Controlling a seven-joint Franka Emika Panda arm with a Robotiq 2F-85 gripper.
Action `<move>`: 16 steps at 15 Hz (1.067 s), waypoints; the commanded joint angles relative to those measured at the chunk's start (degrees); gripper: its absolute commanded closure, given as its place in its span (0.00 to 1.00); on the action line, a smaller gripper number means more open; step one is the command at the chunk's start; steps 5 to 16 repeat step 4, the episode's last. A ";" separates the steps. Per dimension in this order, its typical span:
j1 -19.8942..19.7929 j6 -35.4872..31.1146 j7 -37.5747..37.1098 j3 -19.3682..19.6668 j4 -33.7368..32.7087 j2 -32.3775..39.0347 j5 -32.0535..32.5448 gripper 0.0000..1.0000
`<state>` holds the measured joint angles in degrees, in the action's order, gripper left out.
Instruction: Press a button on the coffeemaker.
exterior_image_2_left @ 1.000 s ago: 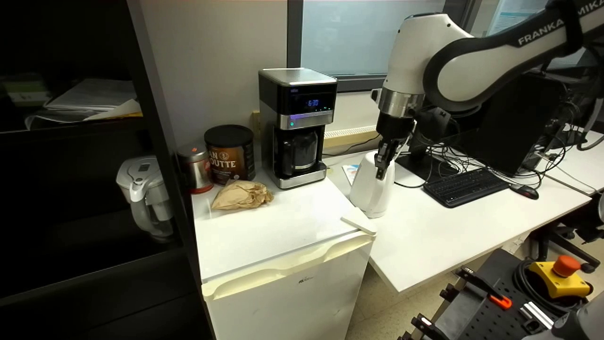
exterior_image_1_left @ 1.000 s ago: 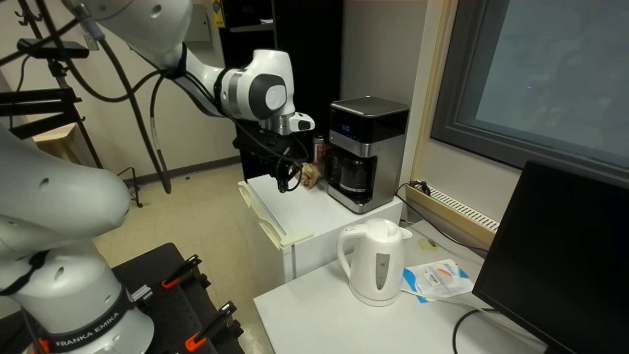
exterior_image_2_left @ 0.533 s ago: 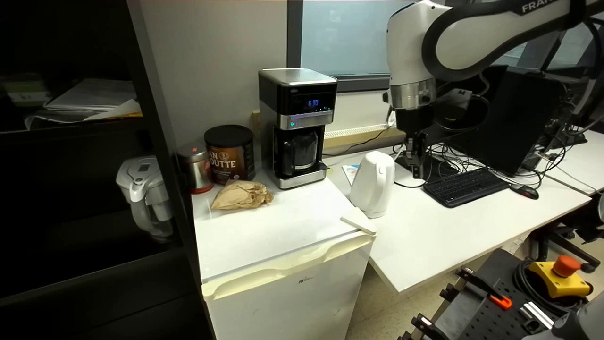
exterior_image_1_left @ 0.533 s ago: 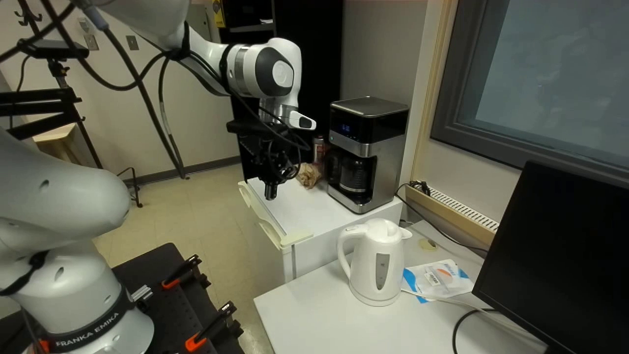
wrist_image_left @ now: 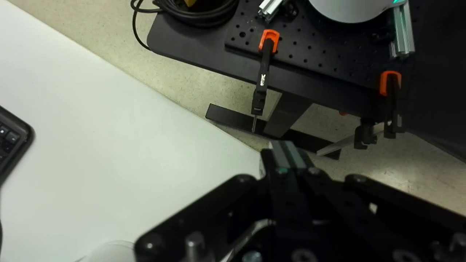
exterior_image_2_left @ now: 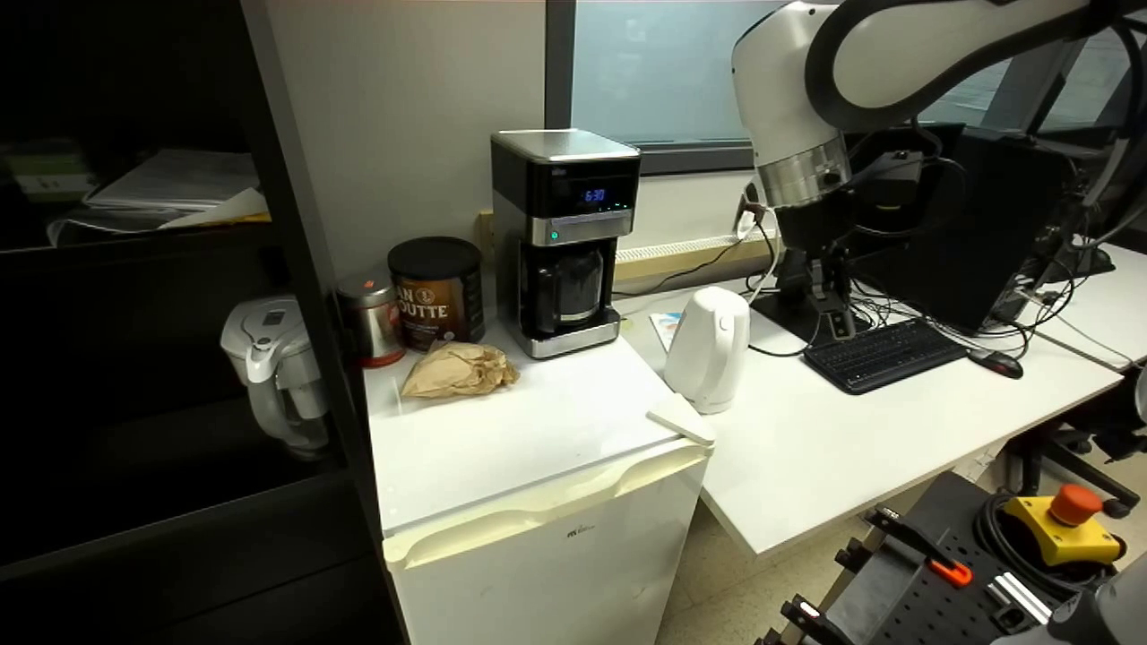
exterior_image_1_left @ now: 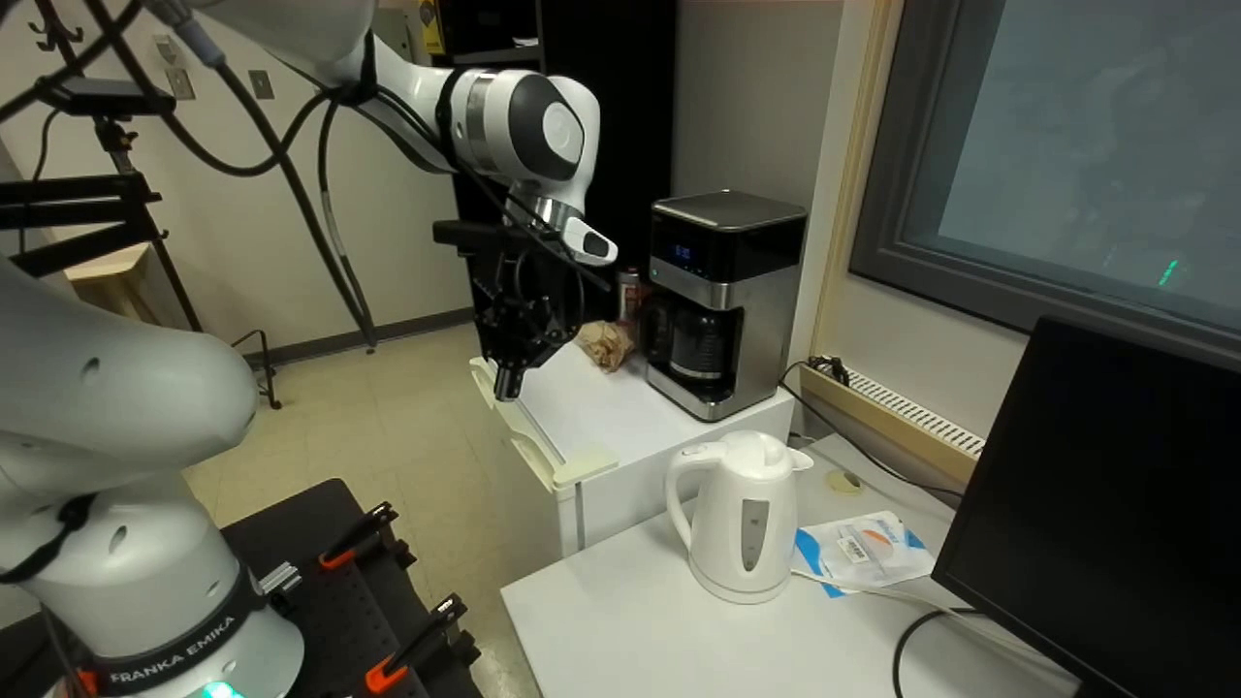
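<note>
The black and silver coffeemaker (exterior_image_1_left: 771, 334) stands upright on the white mini fridge in both exterior views. Its front (exterior_image_2_left: 582, 226) shows a lit blue 6:30 display, touch marks and a small green light on the silver band. The dark carafe (exterior_image_2_left: 578, 285) sits inside it. My gripper (exterior_image_1_left: 507, 385) is in the air, apart from the coffeemaker, and tilted. In an exterior view the gripper (exterior_image_2_left: 842, 327) appears to the right of the machine, in front of the keyboard. In the wrist view its fingertips (wrist_image_left: 287, 154) are together with nothing between them. The coffeemaker is out of the wrist view.
A white kettle (exterior_image_2_left: 694, 358) stands on the white desk (exterior_image_1_left: 620, 620) beside the fridge (exterior_image_2_left: 538, 430). A paper bag (exterior_image_2_left: 459, 369), a coffee can (exterior_image_2_left: 436, 309) and a metal canister (exterior_image_2_left: 372, 327) are left of the coffeemaker. A monitor (exterior_image_1_left: 1096, 514) stands on the desk.
My gripper has moved away from the kettle and coffeemaker and tilted, shifting left in an exterior view and right in an exterior view. The purple glow on the coffeemaker's silver band has faded.
</note>
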<state>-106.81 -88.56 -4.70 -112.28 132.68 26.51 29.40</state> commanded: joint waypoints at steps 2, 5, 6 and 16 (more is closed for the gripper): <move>2.28 0.83 -1.15 1.93 -0.25 2.06 1.26 0.93; 2.49 0.77 -1.09 2.27 -0.18 2.12 1.28 0.79; 2.49 0.77 -1.09 2.27 -0.18 2.12 1.28 0.79; 2.49 0.77 -1.09 2.27 -0.18 2.12 1.28 0.79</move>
